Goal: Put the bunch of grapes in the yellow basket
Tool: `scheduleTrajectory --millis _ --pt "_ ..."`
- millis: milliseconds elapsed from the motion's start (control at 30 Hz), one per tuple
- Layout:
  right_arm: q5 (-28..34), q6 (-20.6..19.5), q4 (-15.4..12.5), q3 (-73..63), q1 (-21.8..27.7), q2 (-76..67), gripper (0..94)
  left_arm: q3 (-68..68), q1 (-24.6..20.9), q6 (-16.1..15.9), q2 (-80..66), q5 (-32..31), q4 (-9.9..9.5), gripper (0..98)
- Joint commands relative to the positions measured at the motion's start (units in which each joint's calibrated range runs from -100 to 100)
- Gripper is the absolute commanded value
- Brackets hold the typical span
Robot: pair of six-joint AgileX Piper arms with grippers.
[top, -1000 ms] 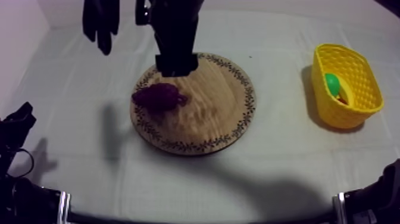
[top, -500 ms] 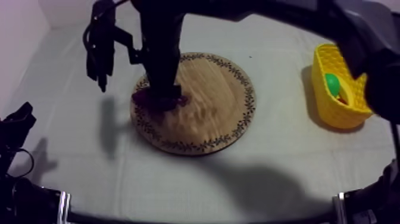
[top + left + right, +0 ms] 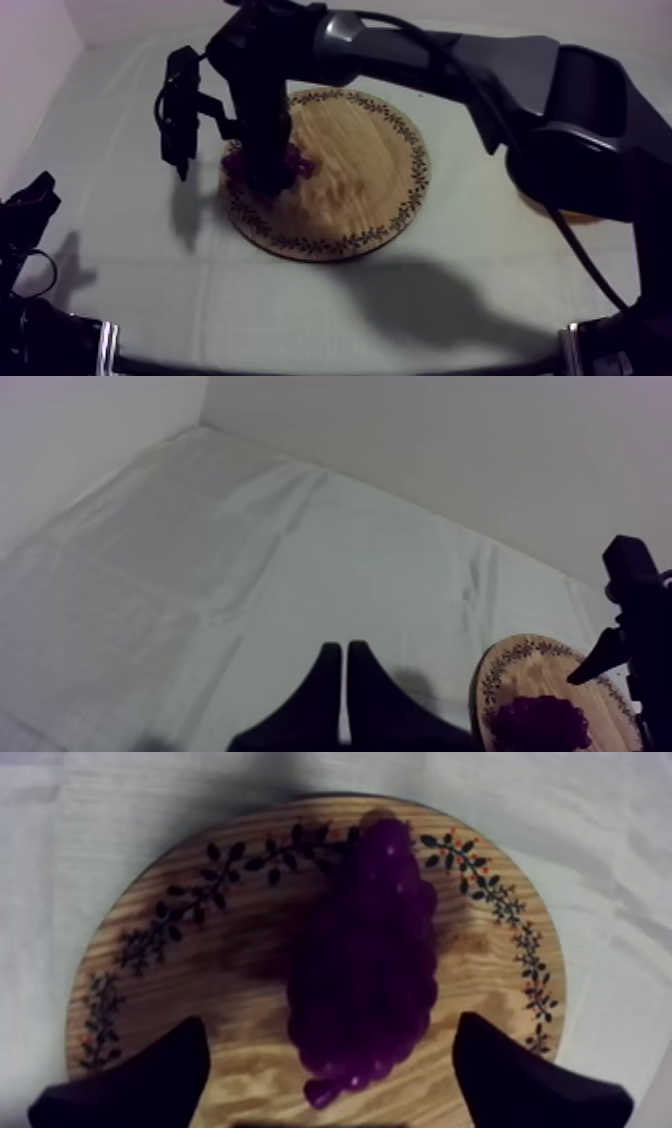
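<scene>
Right hand [image 3: 330, 1032]: fingers apart, one on each side of the grapes [image 3: 365, 952], nothing clamped yet. In the right wrist view the bunch lies between the fingers with its long axis running away from the camera, so across the closing line. The hand spans the narrow width, which looks like a good fit for closing. No tilt visible.

Top view: right hand [image 3: 265, 175] is low over the left half of the board [image 3: 350, 170], with purple showing on both sides of it [image 3: 298, 163]. I can't tell if the tips touch wood.

Left hand [image 3: 345, 648]: fingers together, parked at lower left [image 3: 30, 205], well apart from the board. The right arm is much nearer, so it's the right arm's job.

Basket [image 3: 568, 214]: just a yellow sliver under the right arm at the right of the frame.

Versus 1.0 s ago: the hand was at the board's far rim, behind the bunch. At 0.5 s ago it was over it. Now it sits lower, straddling the bunch, and the arm covers the basket. The grapes haven't shifted.
</scene>
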Motion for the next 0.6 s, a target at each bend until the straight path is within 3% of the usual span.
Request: scheduleTrajectory --millis 0,333,567 --pt "0.36 -0.11 0.18 -1.39 0.01 1.59 74.0 -0.04 0.02 -0.01 0.02 0.0 0.01 0.0" --pt "0.68 -0.9 0.79 -6.19 0.31 7.34 68.9 -0.04 0.02 -0.01 0.02 0.0 0.01 0.0" --pt "0.55 -1.43 1.03 -8.93 0.29 9.55 49.5 -0.04 0.02 -0.01 0.02 0.0 0.01 0.0"
